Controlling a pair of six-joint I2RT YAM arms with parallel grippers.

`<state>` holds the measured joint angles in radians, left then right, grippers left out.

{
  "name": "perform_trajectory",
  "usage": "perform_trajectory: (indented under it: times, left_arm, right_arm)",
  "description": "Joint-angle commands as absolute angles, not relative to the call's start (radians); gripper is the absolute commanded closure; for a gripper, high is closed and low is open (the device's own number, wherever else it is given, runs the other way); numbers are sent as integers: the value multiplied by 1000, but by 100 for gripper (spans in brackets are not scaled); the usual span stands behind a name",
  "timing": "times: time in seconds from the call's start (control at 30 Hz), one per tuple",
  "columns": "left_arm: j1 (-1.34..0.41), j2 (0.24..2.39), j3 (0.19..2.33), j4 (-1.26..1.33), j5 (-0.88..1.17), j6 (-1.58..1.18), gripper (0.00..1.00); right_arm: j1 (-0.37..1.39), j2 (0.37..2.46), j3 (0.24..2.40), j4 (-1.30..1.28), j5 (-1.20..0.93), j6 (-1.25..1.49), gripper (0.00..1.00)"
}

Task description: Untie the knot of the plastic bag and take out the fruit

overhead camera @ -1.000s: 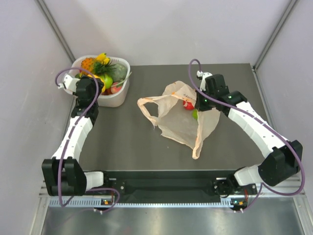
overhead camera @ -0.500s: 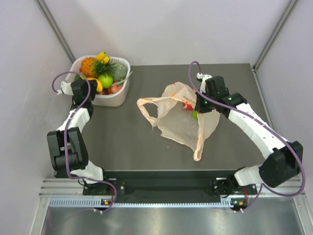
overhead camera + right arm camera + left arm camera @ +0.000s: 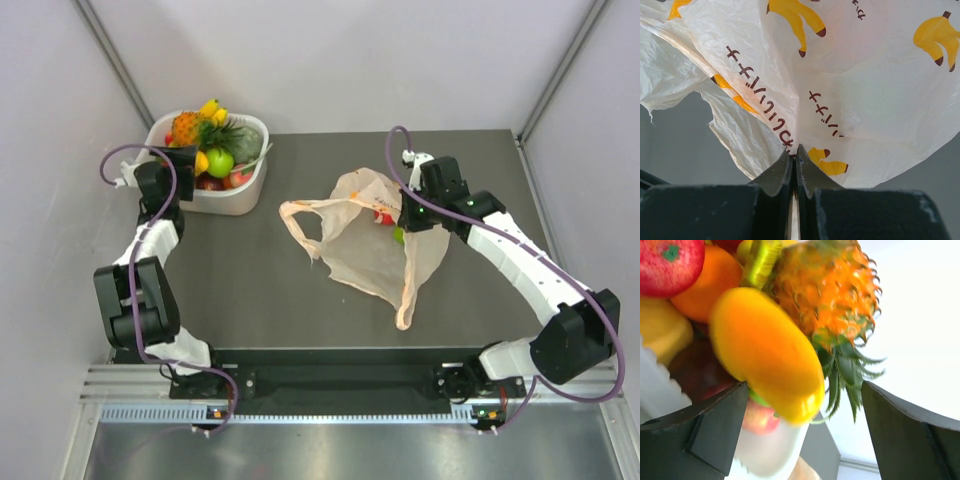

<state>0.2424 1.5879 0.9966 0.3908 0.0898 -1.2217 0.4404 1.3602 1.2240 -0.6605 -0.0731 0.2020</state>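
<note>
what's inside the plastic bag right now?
Through the plastic bag the top view shows one red piece and one green piece, beside the right pincer, which is pinching the film. Anything else is hidden under the crumpled folds.

The plastic bag (image 3: 860, 95) before me is pale peach, printed with yellow bananas and brown lettering. The pineapple (image 3: 825, 290) is orange with a green crown, the mango (image 3: 765, 350) yellow-orange.

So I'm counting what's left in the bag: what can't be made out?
Top view: the plastic bag and right gripper hide the contents, bar a red piece and a green piece.
Right wrist: bag film covers much of the frame; nothing inside shows.
Left wrist: the blurred mango hides whatever lies lower in the white tub.
</note>
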Motion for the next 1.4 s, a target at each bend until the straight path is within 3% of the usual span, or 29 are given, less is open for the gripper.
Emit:
perform_trajectory:
  times: [0.0,0.33,0.53,0.77,0.9,1.17,1.37]
  left_arm:
    - [239,1491,988,319,104,-1174,1]
    - [230,1263,885,193,149,-1103,1]
    - [135,1138,775,330,472,-957,5]
    - [-356,1006,635,423,569,-631,9]
    - [-559,974,594,480,587,-586,12]
    - [-900,1087,629,380,274,-422,16]
    - [-917,1302,604,543,54,-413,16]
  right_arm:
    - [431,1341,1239,-611,-84,189,100]
    - [431,1347,1252,-615,-86,189,100]
    - [433,1350,1269,-627,-75,192,100]
    - [431,1353,1310,-670,-38,195,100]
    - [431,1362,1344,-703,-37,195,100]
    - [431,1374,1410,-768,-164,164,100]
    - [433,1345,1427,-853,-130,149,100]
